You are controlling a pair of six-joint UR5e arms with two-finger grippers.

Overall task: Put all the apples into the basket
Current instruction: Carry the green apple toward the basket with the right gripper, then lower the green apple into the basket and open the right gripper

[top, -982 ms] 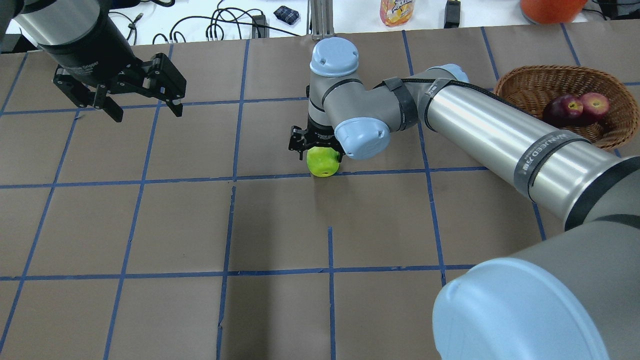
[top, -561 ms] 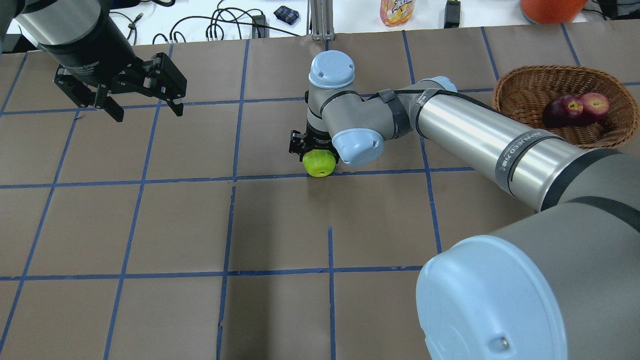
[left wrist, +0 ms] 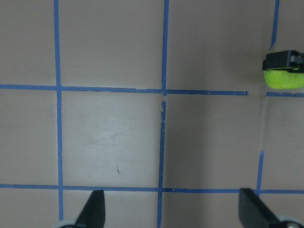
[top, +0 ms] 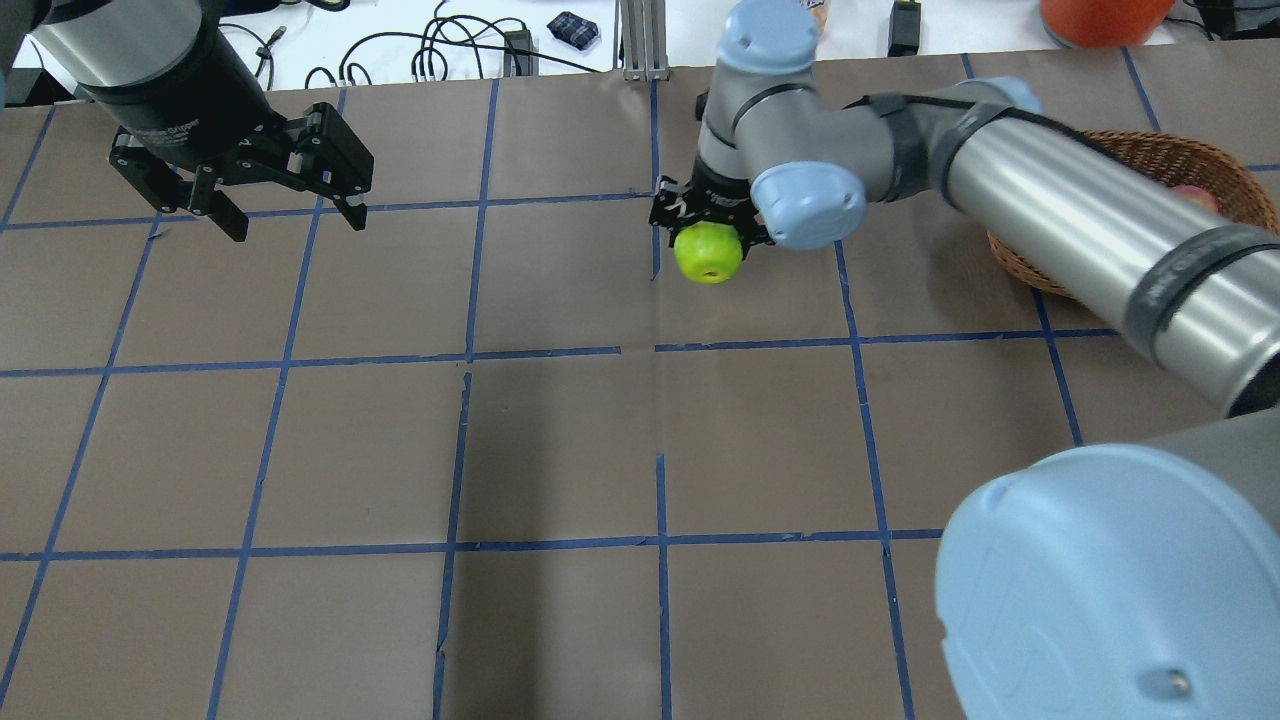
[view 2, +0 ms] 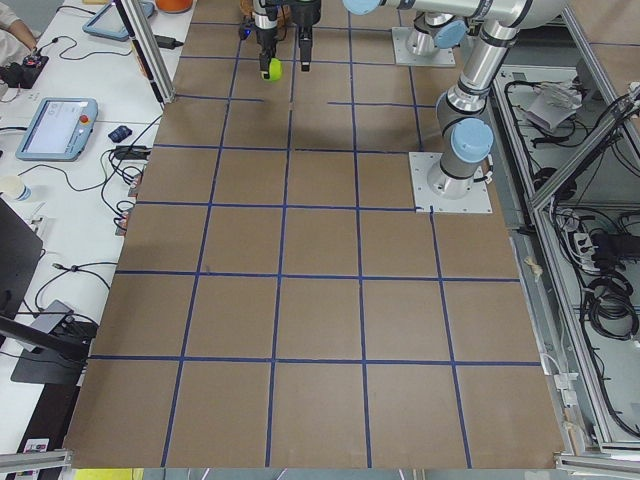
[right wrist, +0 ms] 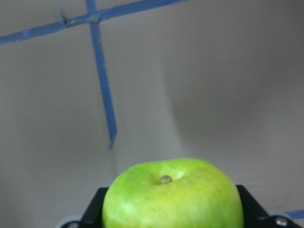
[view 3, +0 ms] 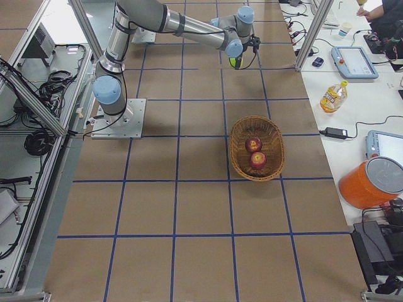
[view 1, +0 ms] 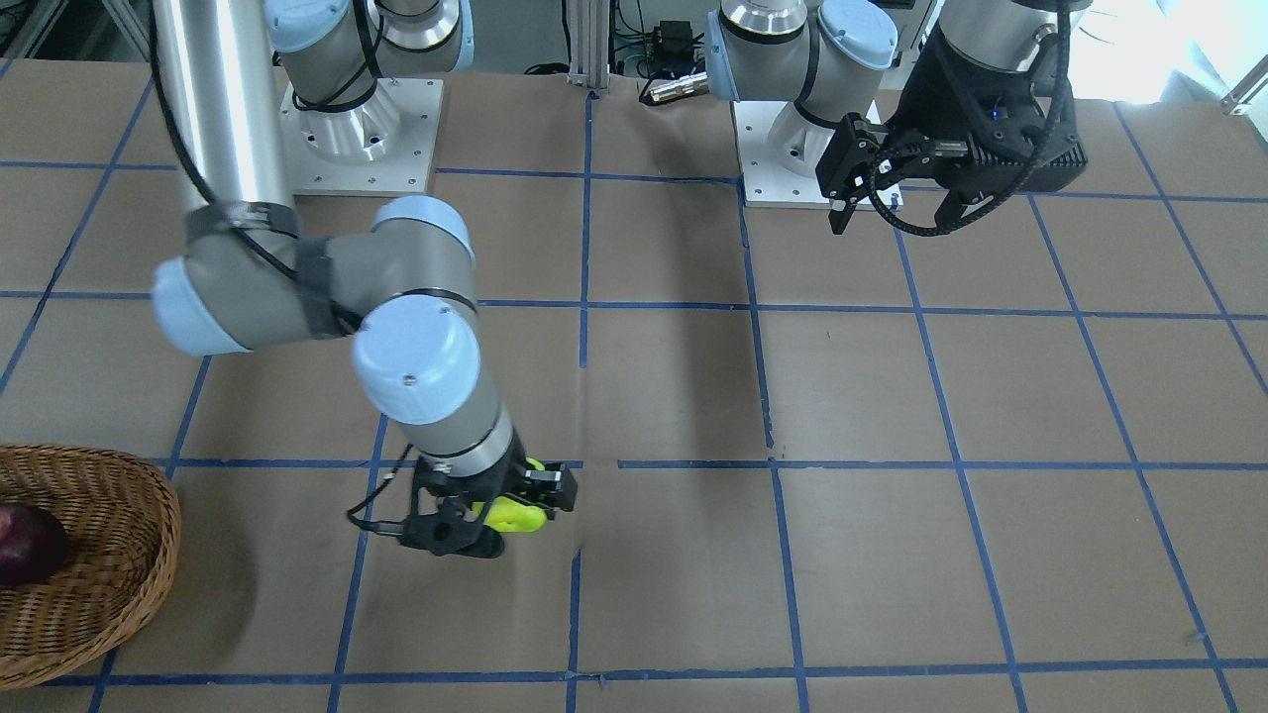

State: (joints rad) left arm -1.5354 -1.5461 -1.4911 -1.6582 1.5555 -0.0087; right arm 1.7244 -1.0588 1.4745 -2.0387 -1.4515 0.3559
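My right gripper is shut on the bright yellow-green apple and holds it above the table, left of the basket. The apple also shows in the front view, under the right wrist camera and far off in the left wrist view. The wicker basket holds the red streaked apple and the dark maroon apple. In the front view the maroon apple lies in the basket. My left gripper is open and empty, high at the far left.
A juice bottle, a power adapter, cables and an orange bucket sit on the white side table beyond the brown table. My right forearm crosses over the basket's near rim in the overhead view.
My right gripper has lifted the green apple off the table and carried it away from the robot and rightward, toward the basket. The left arm has not moved.
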